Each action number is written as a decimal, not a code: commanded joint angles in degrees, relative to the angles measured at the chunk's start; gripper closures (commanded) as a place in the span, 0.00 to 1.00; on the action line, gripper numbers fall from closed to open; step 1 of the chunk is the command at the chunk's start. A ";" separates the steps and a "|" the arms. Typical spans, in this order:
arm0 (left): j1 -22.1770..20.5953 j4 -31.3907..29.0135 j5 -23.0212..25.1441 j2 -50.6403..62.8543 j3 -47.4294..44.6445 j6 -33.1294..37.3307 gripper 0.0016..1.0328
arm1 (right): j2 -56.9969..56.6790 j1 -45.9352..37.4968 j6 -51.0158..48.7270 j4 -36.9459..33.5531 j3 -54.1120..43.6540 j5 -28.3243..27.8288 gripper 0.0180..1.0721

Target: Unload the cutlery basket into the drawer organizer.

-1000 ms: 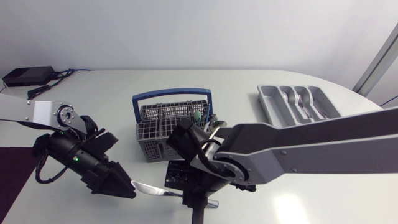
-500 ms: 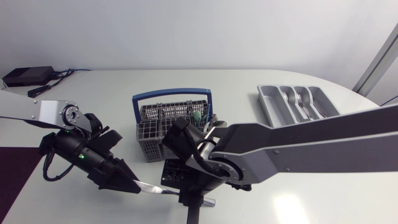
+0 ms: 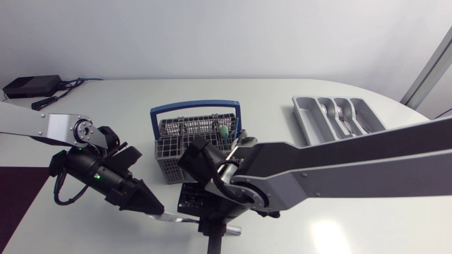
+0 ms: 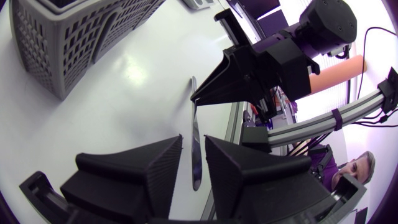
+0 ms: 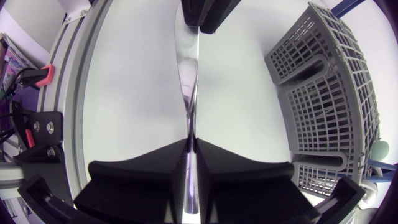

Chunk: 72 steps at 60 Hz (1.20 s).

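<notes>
1. Fingers of my right gripper (image 5: 191, 144) are clamping together on one end of the knife (image 5: 188, 81), whose other end is pointing straight ahead of them toward my left gripper (image 4: 194, 140).
2. Left fingers are standing apart, with the knife's free end lying in the gap between them; I am not seeing both touch it.
3. Just beside the knife, the grey cutlery basket (image 3: 169, 152) with its blue handle is standing on the table (image 3: 282, 92), and my right arm is crossing in front of it from the right edge.
4. Counting: one knife, one basket, one drawer organizer (image 3: 300, 109), two grippers. A green-handled piece (image 3: 222, 132) and some metal cutlery are sticking up out of the basket; more metal cutlery is lying in the organizer's middle compartments.
5. Both grippers are meeting close to the table's near edge. The organizer is sitting well apart, toward the far right, with bare table between it and the basket.
</notes>
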 commanded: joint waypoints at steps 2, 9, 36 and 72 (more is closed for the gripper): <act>-0.36 -0.17 1.13 1.17 1.11 -1.08 0.90 | 1.22 0.52 1.41 0.85 1.55 0.59 0.94; -0.54 -0.17 1.04 1.26 0.93 -1.35 0.91 | 1.48 0.52 1.41 1.12 1.37 0.85 0.94; -1.59 -0.52 0.16 0.73 1.02 -2.05 0.97 | 2.01 0.52 1.50 2.17 0.76 1.99 0.94; -1.24 -0.44 -1.07 -2.17 0.67 -2.75 0.97 | 1.39 -0.01 2.47 4.46 -0.65 2.96 0.89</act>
